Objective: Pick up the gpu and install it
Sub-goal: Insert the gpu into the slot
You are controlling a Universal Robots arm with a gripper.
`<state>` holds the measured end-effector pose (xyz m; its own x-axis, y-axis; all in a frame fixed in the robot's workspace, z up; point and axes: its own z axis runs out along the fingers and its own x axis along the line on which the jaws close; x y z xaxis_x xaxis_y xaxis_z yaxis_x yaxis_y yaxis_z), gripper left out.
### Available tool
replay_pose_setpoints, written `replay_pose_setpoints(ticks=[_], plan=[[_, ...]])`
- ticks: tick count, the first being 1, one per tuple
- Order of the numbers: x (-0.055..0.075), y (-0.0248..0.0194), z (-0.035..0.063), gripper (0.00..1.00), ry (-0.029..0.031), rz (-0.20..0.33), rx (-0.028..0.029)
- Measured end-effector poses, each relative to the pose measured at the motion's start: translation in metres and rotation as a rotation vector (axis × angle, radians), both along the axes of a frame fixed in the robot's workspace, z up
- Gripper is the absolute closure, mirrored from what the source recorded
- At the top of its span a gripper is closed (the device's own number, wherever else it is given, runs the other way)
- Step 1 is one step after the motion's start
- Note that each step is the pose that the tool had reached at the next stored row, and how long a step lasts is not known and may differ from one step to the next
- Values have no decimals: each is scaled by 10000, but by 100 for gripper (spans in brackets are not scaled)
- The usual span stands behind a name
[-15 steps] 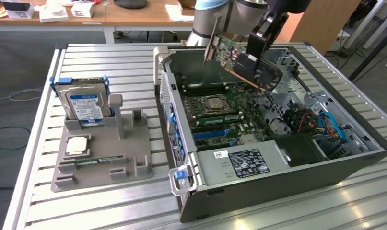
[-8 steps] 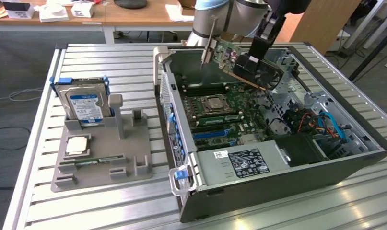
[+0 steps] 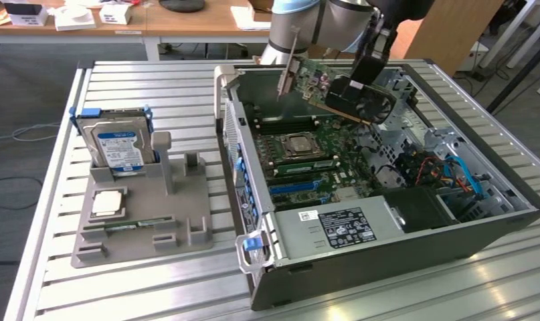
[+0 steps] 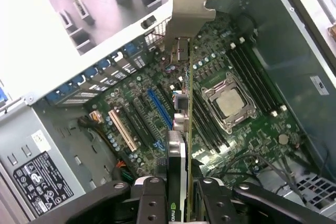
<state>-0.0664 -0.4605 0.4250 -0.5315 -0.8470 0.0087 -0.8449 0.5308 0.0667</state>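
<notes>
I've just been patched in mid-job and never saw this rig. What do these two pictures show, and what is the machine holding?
The machine is one grey jointed robot arm. One picture comes from a camera off the arm, seeing the whole bench; the other from a camera on its wrist, looking past its black end effector. That end effector is shut on a thin dark green-black gpu with a pale metal bracket, held above the green motherboard inside the open black computer case. On the ribbed metal table, at the exterior view's left, a grey plastic holder carries a boxy silver hard drive with a blue-white label, a square silver processor chip and a narrow green memory stick.
</notes>
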Motion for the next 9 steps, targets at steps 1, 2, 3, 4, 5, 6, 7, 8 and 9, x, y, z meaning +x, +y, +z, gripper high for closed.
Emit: replay_pose_setpoints(ticks=[1,2,3,4,5,6,7,8,9], plan=[[0,0,-1,73,0,180,0],[0,0,-2,73,0,359,0],[0,0,-4,73,1,540,1],[0,0,-5,73,1,720,0],[0,0,-6,73,0,900,0],[0,0,-7,73,0,1096,0],[1,0,-8,73,0,1271,0],[0,0,-10,73,0,1452,0],[0,0,-11,73,1,1630,0]])
